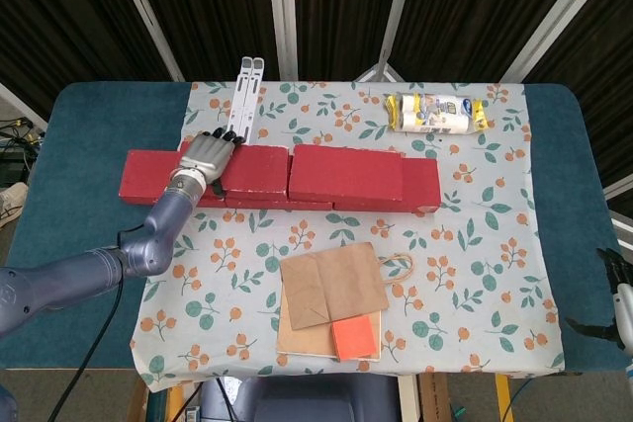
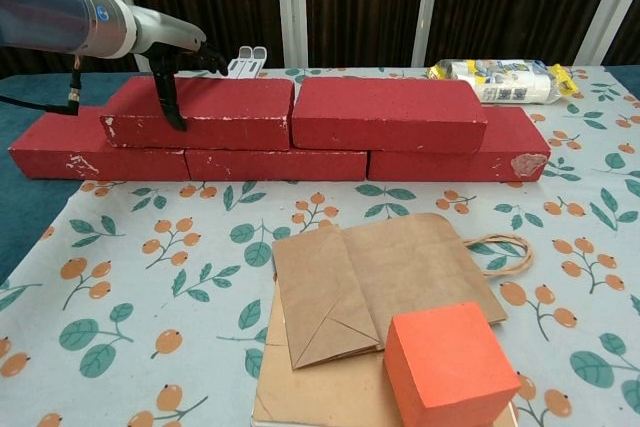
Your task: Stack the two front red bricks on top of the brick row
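Dark slatted panels back the surface (image 1: 89, 126), whose teal top carries a floral cloth (image 1: 475, 224). We take the brick row (image 2: 275, 163) as landmark: three red bricks laid end to end, long axis running left to right across the cloth. On top of it lie two upper bricks, the left upper brick (image 1: 242, 167) and the right upper brick (image 1: 346, 174), both with their long axes along the row and their ends nearly touching.

We see the left robot hand (image 1: 204, 158) laid over the left end of the left upper brick, fingers spread across its top toward the far edge. Only the chest view shows the thumb (image 2: 170, 99) pressed down the brick's front face, but the robot hand is only resting on that brick. Of the right robot hand (image 1: 618, 295), only the head view catches an edge; the hand is open and empty.

In front of the row lie a paper bag (image 2: 385, 282) and an orange block (image 2: 450, 365). Behind it lie a white stand (image 1: 245, 96) and a wrapped packet (image 1: 437, 112).
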Controlling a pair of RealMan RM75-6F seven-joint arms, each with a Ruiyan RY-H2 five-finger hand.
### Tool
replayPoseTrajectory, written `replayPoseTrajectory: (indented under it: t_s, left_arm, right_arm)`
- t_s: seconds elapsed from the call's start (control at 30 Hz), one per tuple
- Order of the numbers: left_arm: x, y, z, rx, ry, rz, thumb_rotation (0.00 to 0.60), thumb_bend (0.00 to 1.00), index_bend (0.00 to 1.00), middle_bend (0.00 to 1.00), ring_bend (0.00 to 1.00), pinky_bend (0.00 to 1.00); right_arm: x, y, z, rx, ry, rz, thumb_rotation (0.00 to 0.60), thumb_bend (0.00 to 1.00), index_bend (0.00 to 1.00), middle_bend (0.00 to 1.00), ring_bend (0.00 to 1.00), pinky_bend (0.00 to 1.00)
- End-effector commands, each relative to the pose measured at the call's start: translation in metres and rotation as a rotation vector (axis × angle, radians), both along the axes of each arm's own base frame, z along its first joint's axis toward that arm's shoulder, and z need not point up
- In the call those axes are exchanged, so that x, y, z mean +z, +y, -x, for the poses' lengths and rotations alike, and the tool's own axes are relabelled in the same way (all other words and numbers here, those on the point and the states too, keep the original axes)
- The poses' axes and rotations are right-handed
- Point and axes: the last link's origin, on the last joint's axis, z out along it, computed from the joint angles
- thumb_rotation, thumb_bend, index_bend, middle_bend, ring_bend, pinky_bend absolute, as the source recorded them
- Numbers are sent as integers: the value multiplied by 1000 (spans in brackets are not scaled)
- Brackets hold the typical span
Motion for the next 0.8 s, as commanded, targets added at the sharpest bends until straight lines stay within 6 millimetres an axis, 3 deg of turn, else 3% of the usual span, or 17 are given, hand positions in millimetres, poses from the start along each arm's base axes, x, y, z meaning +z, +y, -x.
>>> replayPoseTrajectory:
  t_s: [0.03, 0.33, 0.43, 0.57, 0.7, 0.8]
  left_arm:
    - [0, 0, -1, 0, 1, -1, 600, 0, 102, 23, 17, 155]
    - [6, -3, -6, 14, -13, 7, 600, 0, 60, 0, 0, 134]
    - [17, -5, -13, 8, -25, -6, 600, 0, 29, 0, 0, 111]
    - [46, -14, -31, -19, -113, -42, 600, 0, 2, 0, 0, 80]
    - [91, -49, -44, -155, -335, -170, 600, 0, 17, 0, 0, 112]
    - [114, -95, -11, -245, -414, -279, 600, 0, 65, 2, 0, 175]
  right_arm:
    - [0, 0, 0, -1, 0, 0, 600, 62, 0, 2, 0, 0]
    - [1, 0, 0, -9, 4, 1, 600, 61, 0, 2, 0, 0]
    - [1, 0, 0, -11, 5, -2, 600, 61, 0, 2, 0, 0]
    - [1, 1, 0, -9, 6, 1, 600, 61, 0, 2, 0, 0]
    - [2, 0, -1, 6, 8, 17, 600, 61, 0, 2, 0, 0]
    - [3, -2, -1, 31, 19, 32, 600, 61, 0, 1, 0, 0]
